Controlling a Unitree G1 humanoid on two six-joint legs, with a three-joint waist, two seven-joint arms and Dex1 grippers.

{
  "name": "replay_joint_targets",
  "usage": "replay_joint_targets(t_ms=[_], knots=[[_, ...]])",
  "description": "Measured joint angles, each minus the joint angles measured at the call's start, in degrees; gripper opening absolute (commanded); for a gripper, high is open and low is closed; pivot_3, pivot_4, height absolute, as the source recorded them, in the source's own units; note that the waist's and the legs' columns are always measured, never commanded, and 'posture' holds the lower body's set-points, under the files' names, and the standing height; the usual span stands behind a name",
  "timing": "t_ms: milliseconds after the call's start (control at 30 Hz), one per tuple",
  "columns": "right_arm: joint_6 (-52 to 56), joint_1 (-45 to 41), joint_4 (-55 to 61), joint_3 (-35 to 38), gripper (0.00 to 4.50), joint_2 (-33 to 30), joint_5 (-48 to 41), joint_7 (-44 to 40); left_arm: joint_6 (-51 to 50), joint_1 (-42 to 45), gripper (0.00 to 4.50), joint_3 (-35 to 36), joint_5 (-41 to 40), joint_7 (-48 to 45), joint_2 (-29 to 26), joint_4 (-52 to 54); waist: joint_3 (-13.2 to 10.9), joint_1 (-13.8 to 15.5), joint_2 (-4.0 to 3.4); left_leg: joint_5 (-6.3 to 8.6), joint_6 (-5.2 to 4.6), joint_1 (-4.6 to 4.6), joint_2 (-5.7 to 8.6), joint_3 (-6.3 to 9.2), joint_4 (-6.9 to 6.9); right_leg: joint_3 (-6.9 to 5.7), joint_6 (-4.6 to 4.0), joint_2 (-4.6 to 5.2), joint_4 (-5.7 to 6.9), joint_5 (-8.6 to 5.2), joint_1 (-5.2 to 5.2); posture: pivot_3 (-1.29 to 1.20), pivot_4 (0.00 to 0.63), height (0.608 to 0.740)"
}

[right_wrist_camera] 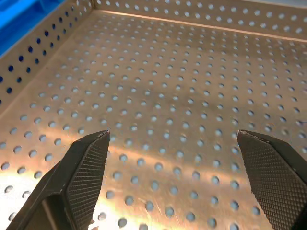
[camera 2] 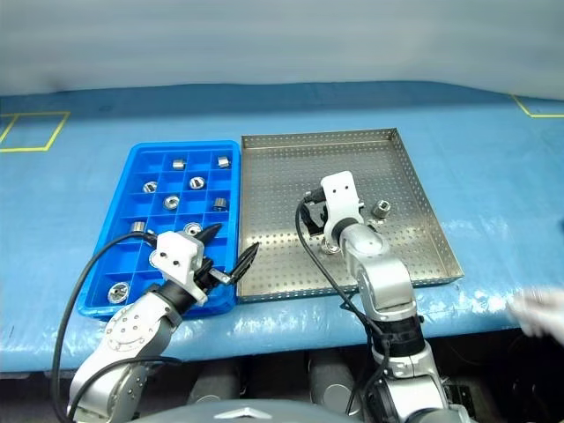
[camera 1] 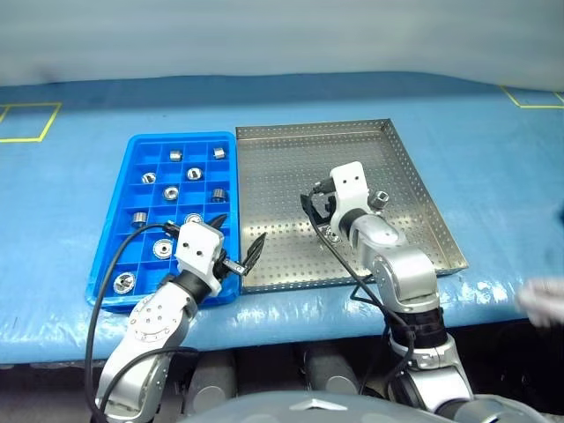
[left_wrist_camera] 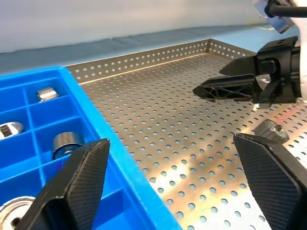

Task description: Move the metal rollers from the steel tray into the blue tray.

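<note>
- The large shallow silver steel tray (camera 1: 414, 189), with its perforated floor and low rim, is lying on the blue cloth-covered table (camera 1: 70, 203), its left edge touching the bright blue plastic tray (camera 1: 137, 145) with square compartments.
- Most of the small shiny silver metal rollers (camera 1: 171, 193) are sitting singly in the blue tray's compartments, scattered from its far rows to the near left corner.
- Two rollers are resting on the steel tray's floor: one (camera 1: 379, 200) just to the right of the right arm's white wrist block, another (camera 1: 332, 234) close beside that arm on its near left side.
- The right gripper (right_wrist_camera: 175, 177) is hovering over the middle of the steel tray, its two black fingers spread wide with nothing between them and bare perforated metal beneath.
- The left gripper (camera 1: 236, 242) is hanging over the near right edge of the blue tray where it meets the steel tray, jaws spread wide and carrying nothing; one finger is over the blue compartments, the other over the steel floor.
- In the left wrist view, the right gripper's black fingers (left_wrist_camera: 230, 88) are showing above the steel tray, with a roller (left_wrist_camera: 271, 130) lying near them.
- A pale blurred shape (camera 1: 542, 300) is showing at the right edge, near the table's front; I cannot tell what it is.
</note>
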State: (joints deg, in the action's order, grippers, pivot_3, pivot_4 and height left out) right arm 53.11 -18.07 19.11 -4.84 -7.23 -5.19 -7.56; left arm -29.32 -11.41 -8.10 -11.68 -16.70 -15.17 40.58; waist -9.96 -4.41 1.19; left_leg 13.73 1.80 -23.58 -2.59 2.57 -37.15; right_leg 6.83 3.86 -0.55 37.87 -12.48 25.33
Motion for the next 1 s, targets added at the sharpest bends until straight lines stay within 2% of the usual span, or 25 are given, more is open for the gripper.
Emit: replay_joint_targets(t_ms=[333,1000], knots=[[7.54,7.83,7.30,0.57,4.45,0.92,-0.97,0.50,-0.11,0.71,4.50,-0.06,-0.27,-0.60,-0.27,-0.17,0.00,-0.70,0.00,0.00,0.00,0.00,0.02,-0.04,-0.16,0.07,-0.02,0.00,0.00,0.00,-0.06,-0.03,0.150,0.740],[8.71,8.14,7.31,-1.09,4.45,1.88,-0.94,0.49,-0.15,0.77,4.50,0.01,-0.28,-0.68,-0.25,-0.20,0.01,-0.91,0.01,-0.01,0.00,0.00,0.03,-0.04,-0.17,0.08,0.10,0.00,0.00,0.09,-0.07,-0.02,0.150,0.740]])
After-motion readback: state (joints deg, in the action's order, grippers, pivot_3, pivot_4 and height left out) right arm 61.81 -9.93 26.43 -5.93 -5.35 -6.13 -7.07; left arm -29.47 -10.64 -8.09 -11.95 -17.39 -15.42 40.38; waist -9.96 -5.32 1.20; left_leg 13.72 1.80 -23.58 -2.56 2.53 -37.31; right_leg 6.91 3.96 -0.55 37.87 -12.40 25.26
